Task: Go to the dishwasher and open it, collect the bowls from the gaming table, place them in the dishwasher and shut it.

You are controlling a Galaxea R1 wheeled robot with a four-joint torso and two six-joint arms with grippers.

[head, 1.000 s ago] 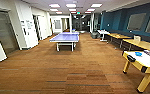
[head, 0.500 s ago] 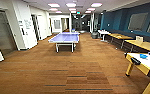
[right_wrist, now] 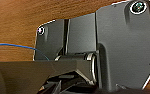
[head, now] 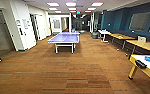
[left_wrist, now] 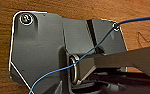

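Observation:
The gaming table (head: 144,72) stands at the right edge of the head view, with a white top, yellow sides and legs, and a black slot (head: 140,64) at its near end. A blue bowl (head: 149,58) sits on its top, near the picture's edge. The dishwasher is out of view. Both wrist views look down at brown wood-patterned floor (left_wrist: 66,7) past the robot's own dark plates, with a thin blue cable (left_wrist: 96,46) crossing.
A blue table-tennis table (head: 65,37) stands mid-hall ahead. Yellow-topped tables (head: 143,45) and a white table (head: 103,32) line the dark blue right wall. White walls and doorways (head: 21,30) run along the left. Open brown floor (head: 73,70) lies between.
The near things in the head picture have slid outward, so the camera has moved forward. Nothing in the hall has visibly moved.

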